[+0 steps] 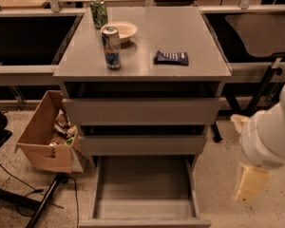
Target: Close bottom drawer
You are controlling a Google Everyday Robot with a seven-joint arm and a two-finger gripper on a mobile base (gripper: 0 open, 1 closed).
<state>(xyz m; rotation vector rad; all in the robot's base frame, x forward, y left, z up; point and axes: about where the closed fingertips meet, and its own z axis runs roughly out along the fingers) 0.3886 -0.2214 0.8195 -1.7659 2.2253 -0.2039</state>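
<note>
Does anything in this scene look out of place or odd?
The bottom drawer stands pulled far out, unlike the middle drawer above it. The gripper hangs to its right, not touching it. Nothing looks spilled.
</note>
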